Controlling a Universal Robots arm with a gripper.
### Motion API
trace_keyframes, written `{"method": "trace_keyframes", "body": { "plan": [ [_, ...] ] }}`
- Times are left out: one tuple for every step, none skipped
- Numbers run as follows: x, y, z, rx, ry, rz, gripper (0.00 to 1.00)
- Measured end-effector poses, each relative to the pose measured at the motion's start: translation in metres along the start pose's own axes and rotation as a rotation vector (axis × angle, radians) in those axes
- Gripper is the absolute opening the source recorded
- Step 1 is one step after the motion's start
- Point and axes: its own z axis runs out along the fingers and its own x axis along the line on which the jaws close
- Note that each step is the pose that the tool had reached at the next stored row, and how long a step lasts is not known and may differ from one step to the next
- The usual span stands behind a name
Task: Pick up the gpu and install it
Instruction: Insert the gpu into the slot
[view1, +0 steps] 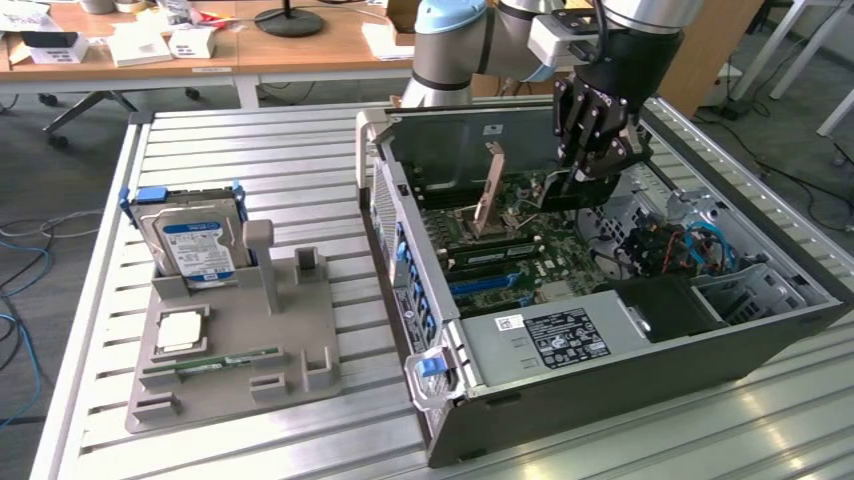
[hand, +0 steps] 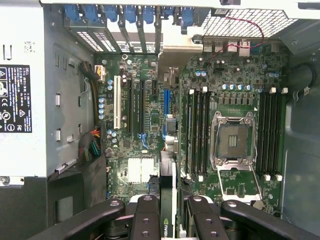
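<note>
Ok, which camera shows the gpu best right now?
The exterior view: the gpu is a dark card held in the jaws of the gripper, inside the open computer case above the motherboard. The wrist view has it edge-on, a thin strip between the jaws.

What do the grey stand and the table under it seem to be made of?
The stand looks like matte grey plastic: dull, uniform colour, blocky shapes. The table looks like bare metal, probably aluminium: silvery grooved slats with a soft sheen.
</note>
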Motion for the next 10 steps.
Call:
{"method": "trace_keyframes", "body": {
  "plan": [
    [0.0000,0.0000,0.0001,0.0000,0.0001,0.000,0.26],
    [0.0000,0.0000,0.0006,0.0000,-0.0001,0.000,0.26],
    [0.0000,0.0000,0.0014,0.0000,-0.0002,0.000,0.26],
    [0.0001,0.0000,0.0024,0.0000,-0.0001,0.000,0.26],
    [0.0001,0.0000,0.0035,-0.0001,0.0000,0.000,0.26],
    [0.0001,0.0000,0.0047,-0.0002,0.0000,0.000,0.26],
    [0.0001,0.0000,0.0059,-0.0002,0.0000,0.000,0.26],
    [0.0001,0.0000,0.0067,-0.0002,-0.0001,0.000,0.26],
    [0.0001,0.0000,0.0075,-0.0002,0.0000,0.000,0.26],
    [0.0001,0.0000,0.0083,-0.0002,-0.0001,0.000,0.26]
  ]
}}
